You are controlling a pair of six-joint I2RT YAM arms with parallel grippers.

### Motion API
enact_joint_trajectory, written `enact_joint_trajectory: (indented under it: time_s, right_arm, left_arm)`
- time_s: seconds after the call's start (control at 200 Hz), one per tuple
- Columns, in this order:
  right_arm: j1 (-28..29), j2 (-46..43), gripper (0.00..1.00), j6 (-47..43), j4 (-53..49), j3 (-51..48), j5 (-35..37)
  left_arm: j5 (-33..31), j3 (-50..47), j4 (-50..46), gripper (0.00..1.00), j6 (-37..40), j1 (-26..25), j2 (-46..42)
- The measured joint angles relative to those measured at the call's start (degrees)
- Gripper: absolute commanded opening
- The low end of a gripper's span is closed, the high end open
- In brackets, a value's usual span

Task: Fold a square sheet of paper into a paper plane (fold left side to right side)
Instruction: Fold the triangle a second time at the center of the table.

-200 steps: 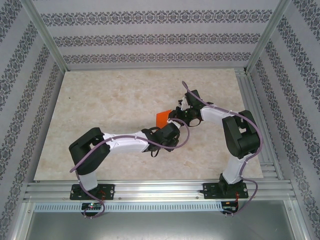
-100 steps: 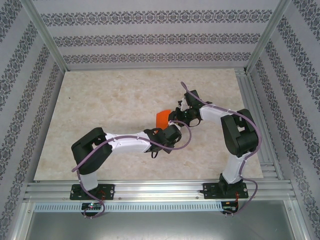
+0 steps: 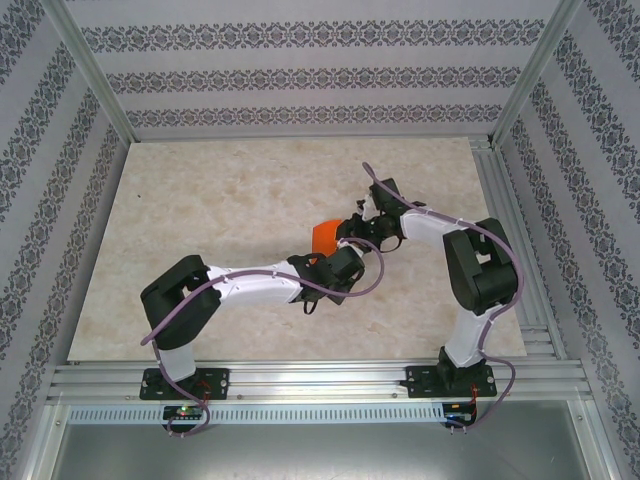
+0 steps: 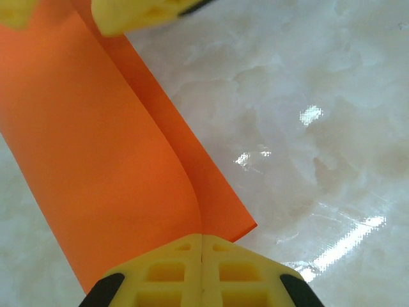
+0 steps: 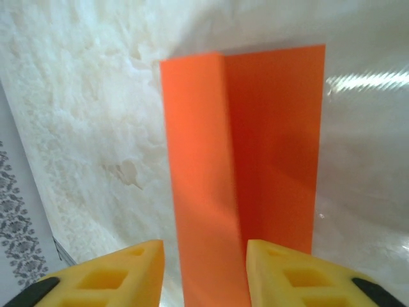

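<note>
Orange paper (image 3: 323, 236) mostly hidden under both wrists from above. Left tool (image 4: 202, 256) pinches its end; right tool (image 5: 204, 256) straddles it, spread. Arms meet mid-desk (image 3: 220, 200).

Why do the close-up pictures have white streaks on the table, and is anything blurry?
Left wrist view: bright glare glints off the glossy table beside the orange paper. Right wrist view: another glare streak at upper right; the yellow fingers look soft. Top external view: even light, little shadow.
</note>
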Motion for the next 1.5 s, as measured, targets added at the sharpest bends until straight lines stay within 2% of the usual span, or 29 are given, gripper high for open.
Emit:
enact_joint_trajectory:
  time_s: [0.105,0.175,0.3,0.385,0.535,0.654,0.984,1.324,1.499]
  right_arm:
    - [-2.38,-5.05,0.48,0.00,0.17,-1.81,-0.04]
    - [-4.09,-8.83,0.45,-0.02,0.72,-3.87,-0.04]
    - [-5.97,-13.88,0.30,-0.42,1.77,-9.86,-0.09]
    - [-6.01,-15.67,0.21,0.09,2.97,-14.91,-0.79]
    - [-5.05,-17.22,0.13,1.42,5.38,-23.63,-2.01]
    - [-2.21,-17.33,0.08,3.37,8.02,-27.63,-2.34]
    - [5.77,-12.55,0.06,7.23,15.78,-27.52,-2.58]
    - [6.78,-9.14,0.06,6.60,13.46,-25.66,0.81]
    - [7.15,-8.63,0.06,4.87,10.75,-24.04,1.77]
  left_arm:
    - [0.31,0.09,0.00,0.06,-0.02,0.02,-0.22]
    - [0.70,0.09,0.02,0.06,-0.02,0.02,-0.39]
    - [2.16,0.09,0.04,0.06,-0.26,0.13,-0.76]
    - [3.32,0.07,0.07,0.07,-0.46,0.46,-1.38]
    - [5.81,-1.01,1.14,0.07,-1.11,1.49,-3.67]
    - [7.15,-1.92,1.99,0.07,-1.75,2.36,-4.63]
    - [10.01,-4.39,3.54,0.07,-2.82,4.26,-5.60]
    - [15.87,-6.54,7.34,0.07,-3.56,6.12,-6.60]
    - [20.59,-7.48,8.48,0.07,-3.65,8.68,-6.60]
